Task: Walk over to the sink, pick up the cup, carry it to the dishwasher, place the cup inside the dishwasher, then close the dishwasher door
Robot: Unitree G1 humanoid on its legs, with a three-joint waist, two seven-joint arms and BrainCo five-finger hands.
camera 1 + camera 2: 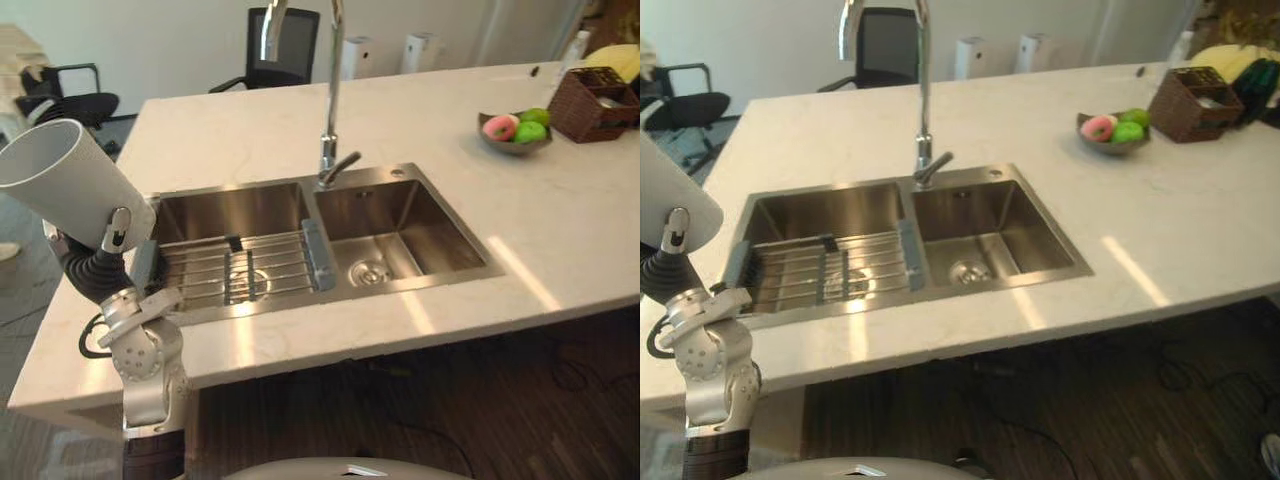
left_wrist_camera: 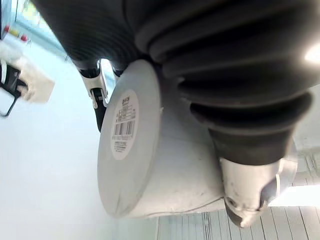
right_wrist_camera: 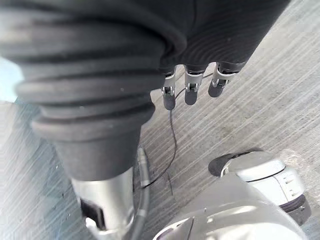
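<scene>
**Cup raised in left hand beside sink; right hand slack over floor**

Hidden / cut off: the cup (image 1: 65,180) runs off the frame edge in the right eye view, so only a slice shows there. Its inside can be seen only in the left eye view. In the head views the left hand (image 1: 117,232) sits mostly under and behind the cup, w/ one silver dark-tipped finger lying against the cup wall above the dark ribbed cover. In the left wrist view the cup's flat round base, w/ a barcode label, faces the camera. The fingers (image 2: 96,92) curl round its far side and the thumb sits on the near side, so the hand is clamped on the cup. The faucet (image 1: 330,100) is cut off at the top of the frame.

Materials / shapes:
- Cup: plain white matte cylinder, tilted w/ its upper end leaning to the robot's left. It is held above the left edge of the surface (image 1: 560,220), near the sink's left basin.
- Sink (image 1: 400,240): brushed steel, two rectangular basins, round drain in the right one.
- Wire rack (image 1: 240,265): thin steel bars w/ grey end pieces, lying across the left basin.
- Faucet: tall chrome gooseneck behind the divider.
- Surface: pale, stone-look, glossy w/ light streaks.
- Far right: a shallow bowl (image 1: 515,143) w/ pink and green fruit, just beside a dark woven basket (image 1: 595,105).
- Beyond the surface: black office chairs (image 1: 285,45).

Right hand (image 3: 190,86): fingers (image 3: 169,97) hang straight and apart, holding nothing, above the grey wood-grain floor (image 3: 260,110).
</scene>
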